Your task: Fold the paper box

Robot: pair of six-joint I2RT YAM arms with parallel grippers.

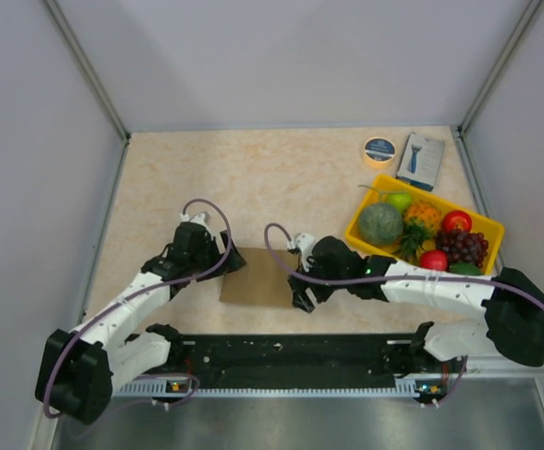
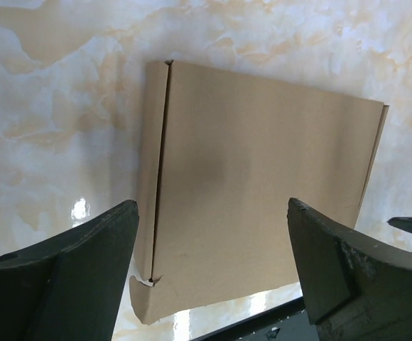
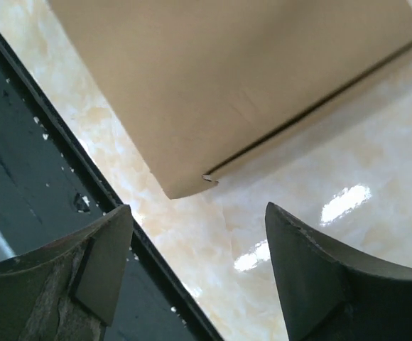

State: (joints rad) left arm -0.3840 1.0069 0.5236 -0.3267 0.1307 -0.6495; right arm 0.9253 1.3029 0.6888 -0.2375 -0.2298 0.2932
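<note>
The paper box (image 1: 258, 278) is a flat brown cardboard piece lying on the marbled table near the front edge, between my two arms. In the left wrist view the paper box (image 2: 256, 192) fills the centre, with a narrow flap folded along its left side. My left gripper (image 1: 227, 261) is open at the box's left edge, its fingers (image 2: 85, 277) spread above the cardboard, holding nothing. My right gripper (image 1: 300, 292) is open at the box's right front corner. The right wrist view shows that corner of the box (image 3: 213, 85) just beyond the open fingers (image 3: 327, 277).
A yellow plastic tray (image 1: 484, 225) of toy fruit stands at the right. A blue-and-white retail box (image 1: 421, 159) and a round tape roll (image 1: 379, 151) lie at the back right. The black base rail (image 1: 291, 352) runs along the front edge, close to the box.
</note>
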